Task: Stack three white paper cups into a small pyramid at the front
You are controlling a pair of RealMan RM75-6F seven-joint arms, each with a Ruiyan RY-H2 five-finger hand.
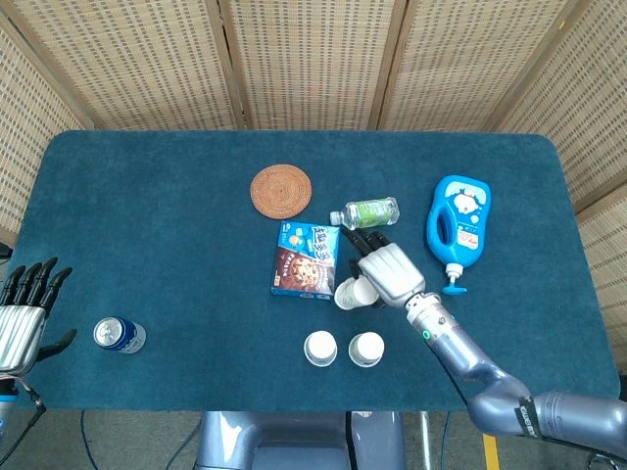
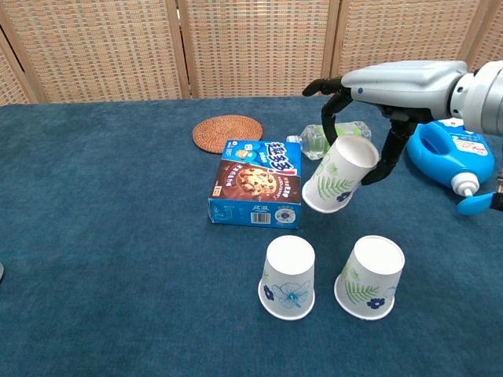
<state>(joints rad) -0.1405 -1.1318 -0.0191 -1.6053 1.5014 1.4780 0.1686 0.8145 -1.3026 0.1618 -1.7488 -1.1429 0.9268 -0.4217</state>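
Two paper cups [image 2: 328, 276] upside down, side by side at the front, just apart, well forward of the cookie box [image 2: 257, 184]. Third cup [image 2: 339, 173] off the table, clamped between thumb and fingers of the right hand [image 2: 363, 102], beside the cookie box and just behind the gap between the two standing cups. Long axis tilted, not upright: closed base up toward the palm, open mouth down and toward the box. Judged from that lean, needs levelling, then carrying forward and down so the rim bridges both bases. Right hand plainly the nearer, directly behind the pair. Left hand [image 1: 24, 311] far off past the soda can [image 1: 119, 335], well away from the box, fingers apart, holding nothing. Risk, as a judgement: a tilted rim catching one base and tipping it.
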